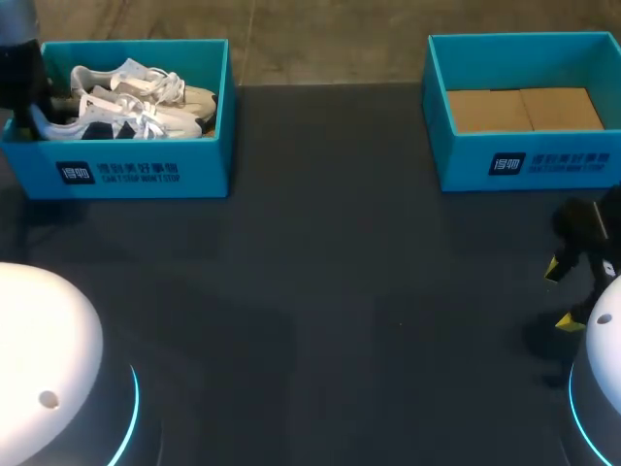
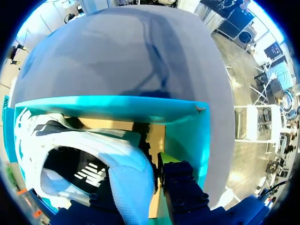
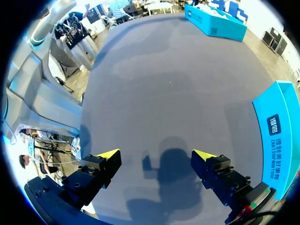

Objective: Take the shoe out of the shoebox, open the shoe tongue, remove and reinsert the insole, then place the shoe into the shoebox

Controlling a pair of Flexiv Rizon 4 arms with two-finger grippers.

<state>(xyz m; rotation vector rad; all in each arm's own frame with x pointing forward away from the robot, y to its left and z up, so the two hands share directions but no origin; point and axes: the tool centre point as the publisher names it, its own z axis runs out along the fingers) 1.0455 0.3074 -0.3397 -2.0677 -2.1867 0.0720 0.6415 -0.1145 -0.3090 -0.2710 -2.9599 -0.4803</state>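
Two shoes (image 1: 146, 97) lie close in the shoebox (image 1: 146, 173); the left jaws hold one, so lifting may drag both; the right jaws stand wide, empty.

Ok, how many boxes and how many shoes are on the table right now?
Boxes: 2, left box and right box.
Shoes: 2, rear shoe and front shoe, both in the left box.
Total: 4.
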